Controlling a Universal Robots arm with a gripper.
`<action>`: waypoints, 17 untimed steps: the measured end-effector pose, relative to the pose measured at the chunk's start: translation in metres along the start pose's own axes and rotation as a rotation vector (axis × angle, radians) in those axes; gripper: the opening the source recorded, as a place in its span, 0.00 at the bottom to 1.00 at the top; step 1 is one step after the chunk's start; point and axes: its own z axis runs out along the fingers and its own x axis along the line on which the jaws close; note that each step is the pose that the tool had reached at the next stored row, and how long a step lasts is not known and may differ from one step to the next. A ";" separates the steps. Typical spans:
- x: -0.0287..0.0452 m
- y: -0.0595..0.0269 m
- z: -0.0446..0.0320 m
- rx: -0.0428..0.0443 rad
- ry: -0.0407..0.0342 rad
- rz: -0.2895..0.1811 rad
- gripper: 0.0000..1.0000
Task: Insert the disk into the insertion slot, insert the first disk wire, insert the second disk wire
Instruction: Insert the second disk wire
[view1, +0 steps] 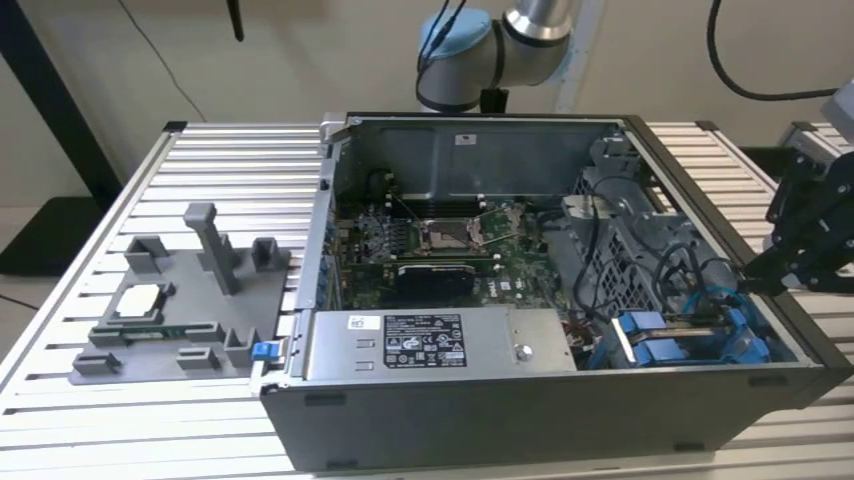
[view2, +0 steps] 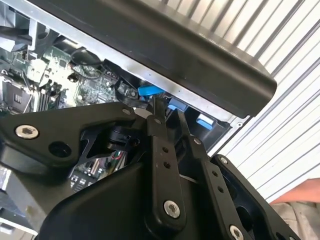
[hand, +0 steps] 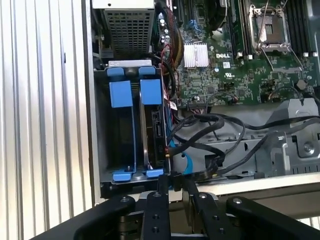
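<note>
so the gripper (hand: 176, 180) has its fingers (hand: 163, 192) spread just a little at the case (hand: 260, 184) rim, and the disk (hand: 152, 125) already sits in the insertion slot (hand: 101, 150) right ahead of them

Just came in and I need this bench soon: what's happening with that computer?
A robot arm's gripper hovers at the edge of an open computer case, right by the insertion slot. The disk in its blue carrier looks already seated there. Black and blue wires lie beside it; whether any is plugged in can't be told.
</note>
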 end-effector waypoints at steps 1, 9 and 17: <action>0.0001 -0.0002 0.0007 -0.0009 0.0003 -0.002 1.00; 0.0004 -0.0006 0.0032 -0.0026 0.0012 -0.010 1.00; 0.0005 -0.0005 0.0040 -0.0044 -0.0072 -0.021 1.00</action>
